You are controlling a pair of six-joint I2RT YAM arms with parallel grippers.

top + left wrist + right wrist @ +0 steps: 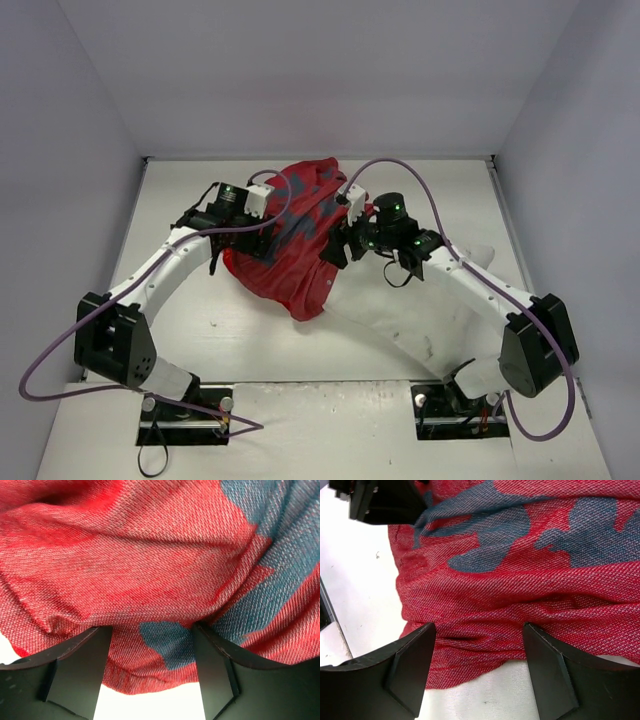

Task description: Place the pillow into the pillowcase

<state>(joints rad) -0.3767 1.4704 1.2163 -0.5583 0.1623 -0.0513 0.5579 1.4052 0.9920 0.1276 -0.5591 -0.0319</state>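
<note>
From above, the pillowcase (290, 270) is lying bunched on the table (200, 330), toward the far middle. The left gripper (262, 242) is pressing at its left side and the right gripper (336, 250) at its right. Its long axis is running far to near, with the duller, blue-patched side showing. The pillow (400, 320) is lying just right of it, under the right arm. In the left wrist view the fingers (80, 665) are standing wide apart, with cloth sagging across the gap and not pinched. In the right wrist view the jaws are likewise spread wide, with red folds lying between them.
</note>
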